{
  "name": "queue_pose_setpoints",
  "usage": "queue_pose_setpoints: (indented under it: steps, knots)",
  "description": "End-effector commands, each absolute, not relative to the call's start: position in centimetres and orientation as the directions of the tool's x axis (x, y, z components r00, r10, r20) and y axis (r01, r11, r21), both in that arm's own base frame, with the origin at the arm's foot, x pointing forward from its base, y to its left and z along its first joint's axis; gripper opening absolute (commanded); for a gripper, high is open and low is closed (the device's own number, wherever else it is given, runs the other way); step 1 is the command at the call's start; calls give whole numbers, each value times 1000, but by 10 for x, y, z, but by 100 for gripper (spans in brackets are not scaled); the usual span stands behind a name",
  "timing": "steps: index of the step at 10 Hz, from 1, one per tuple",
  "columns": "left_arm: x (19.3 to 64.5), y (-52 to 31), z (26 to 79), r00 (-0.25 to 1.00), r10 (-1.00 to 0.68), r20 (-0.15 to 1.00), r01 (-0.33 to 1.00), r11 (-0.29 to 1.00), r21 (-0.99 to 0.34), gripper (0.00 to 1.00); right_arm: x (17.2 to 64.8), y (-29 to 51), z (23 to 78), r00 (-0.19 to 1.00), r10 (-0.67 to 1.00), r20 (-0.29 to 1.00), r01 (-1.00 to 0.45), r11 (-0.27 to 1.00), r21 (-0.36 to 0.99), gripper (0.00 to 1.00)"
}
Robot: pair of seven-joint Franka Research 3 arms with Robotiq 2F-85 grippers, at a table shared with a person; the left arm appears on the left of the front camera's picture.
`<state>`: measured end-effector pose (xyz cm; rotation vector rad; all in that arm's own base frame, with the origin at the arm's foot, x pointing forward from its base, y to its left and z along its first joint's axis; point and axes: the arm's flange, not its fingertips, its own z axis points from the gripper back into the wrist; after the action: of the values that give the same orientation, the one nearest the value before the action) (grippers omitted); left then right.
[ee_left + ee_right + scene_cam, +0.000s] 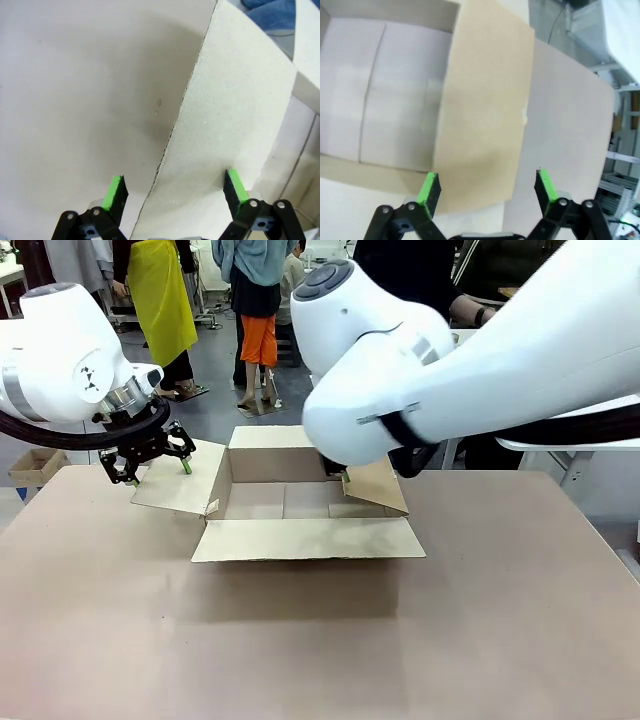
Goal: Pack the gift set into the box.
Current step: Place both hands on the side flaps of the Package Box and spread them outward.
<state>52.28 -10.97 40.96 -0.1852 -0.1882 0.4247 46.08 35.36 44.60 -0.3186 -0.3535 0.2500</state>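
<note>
The box [285, 502] stands open at the table's middle with its four flaps spread, and its inside is bare. My left gripper [160, 473] hangs open just above the outer edge of the left flap [180, 485]. In the left wrist view that flap's edge [175, 135] runs up between the fingers of the left gripper [175, 192], which touch nothing. My right gripper [340, 475] is largely hidden behind its own arm, over the right flap [378, 490]. It shows open as the right gripper [487, 189] above that flap [480, 115]. The gift set is out of view.
The brown table [320, 640] stretches bare in front of the box. My bulky right arm [450, 370] crosses over the box's far right corner. A small brown carton [35, 465] sits off the table at the left. People stand beyond the far edge.
</note>
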Motion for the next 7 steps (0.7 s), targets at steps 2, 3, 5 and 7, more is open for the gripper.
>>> queue_pose_setpoints:
  steps: [2, 3, 5, 7]
  knots:
    - [522, -111, 411, 888, 436, 144, -405, 891, -203, 100, 461, 354, 446, 909, 293, 298, -183, 920, -347, 100]
    - [522, -111, 411, 888, 436, 144, -405, 891, -203, 100, 461, 354, 446, 909, 293, 298, -183, 920, -347, 100]
    - [522, -111, 411, 888, 436, 144, -405, 891, -203, 100, 468, 370, 445, 882, 312, 352, -187, 919, -348, 100]
    - [522, -111, 411, 888, 436, 144, -405, 891, -203, 100, 484, 384, 458, 877, 356, 323, -206, 886, -416, 100]
